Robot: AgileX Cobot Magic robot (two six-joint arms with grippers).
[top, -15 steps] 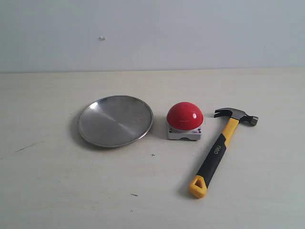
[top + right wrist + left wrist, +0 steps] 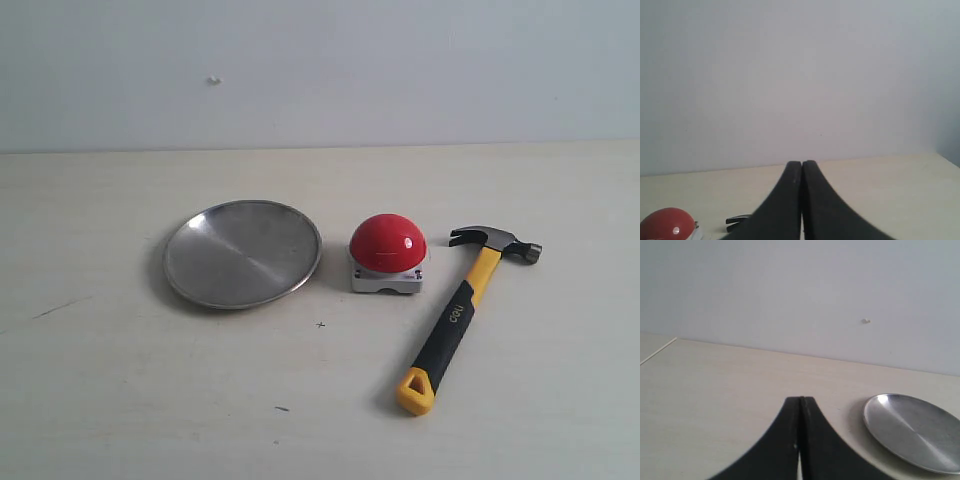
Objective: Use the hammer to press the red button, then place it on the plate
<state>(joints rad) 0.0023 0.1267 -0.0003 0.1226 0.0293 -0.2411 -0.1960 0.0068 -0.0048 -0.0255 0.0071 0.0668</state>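
On the pale table lies the hammer, its dark steel head toward the back and its yellow looped end toward the front. Left of it stands the red button on its grey base. Further left rests the plate, a shallow silver dish. No arm shows in the exterior view. My left gripper is shut and holds nothing; the plate lies off to one side of it. My right gripper is shut and empty too, with the red button and the hammer's claw beside it.
A plain light wall rises behind the table. A table edge shows in the left wrist view. A few small dark marks dot the tabletop in front of the button.
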